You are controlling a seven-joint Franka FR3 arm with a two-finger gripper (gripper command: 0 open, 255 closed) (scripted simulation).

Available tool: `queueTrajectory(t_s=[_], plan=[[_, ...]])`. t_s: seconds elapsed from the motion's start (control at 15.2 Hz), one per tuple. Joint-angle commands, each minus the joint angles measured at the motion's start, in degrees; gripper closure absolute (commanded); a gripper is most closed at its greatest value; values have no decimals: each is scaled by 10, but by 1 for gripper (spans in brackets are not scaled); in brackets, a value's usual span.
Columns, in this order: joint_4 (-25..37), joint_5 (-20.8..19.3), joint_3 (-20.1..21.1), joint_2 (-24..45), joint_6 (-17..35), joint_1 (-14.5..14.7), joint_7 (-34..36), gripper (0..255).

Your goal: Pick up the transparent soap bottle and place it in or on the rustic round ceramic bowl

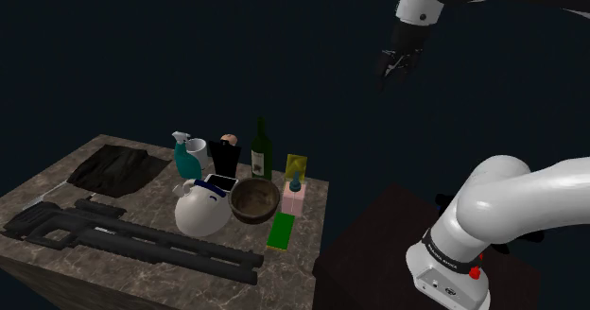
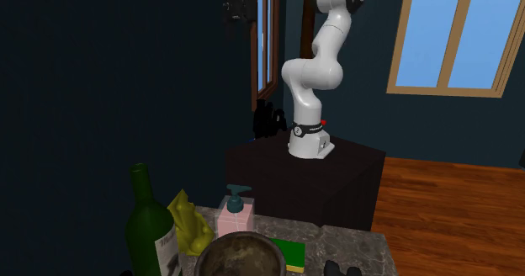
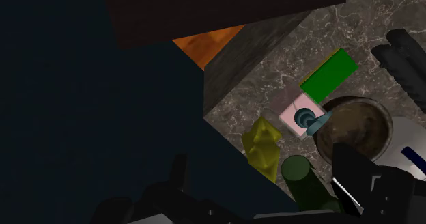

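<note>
- Jaws hang high in the air, well above the counter (image 1: 156, 199) and off to the shoulder view's right of it; whether they stand apart or together I cannot tell.
- White arm (image 1: 511, 204) rises from a dark box stand (image 1: 378, 242) just beside the counter's end.
- Soap bottle (image 1: 294, 197), pale pink and square with a teal pump on top, stands upright on the stone-patterned counter near the edge that faces the stand.
- Brown round bowl (image 1: 253, 200) sits just beside the soap bottle, on the shoulder view's left of it; it looks rough and mottled inside, and nothing lies in it.
- Flat green block (image 1: 282, 231) lies near the soap bottle on the side towards the shoulder camera.
- Yellow crumpled-looking object (image 1: 296, 164) stands on the far side of the soap bottle.
- Dark green wine bottle (image 1: 261, 152) stands upright behind the bowl.
- White rounded vessel (image 1: 200, 212) sits on the bowl's other side, touching or nearly touching it.
- Teal spray bottle (image 1: 182, 154) and a white mug (image 1: 197, 148) stand farther back.
- Long black object (image 1: 132, 237) lies along the counter's near edge, with a black cloth (image 1: 118, 169) behind it.
</note>
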Motion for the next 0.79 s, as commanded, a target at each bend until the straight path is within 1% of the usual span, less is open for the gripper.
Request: queueTrajectory(t_s=[0.0, 0.4, 0.73], plan=[[0, 0, 0, 0, 0, 0, 0, 0], [-48, 21, 12, 67, 95, 15, 18, 0], [-71, 39, 23, 140, 175, 29, 29, 0]])
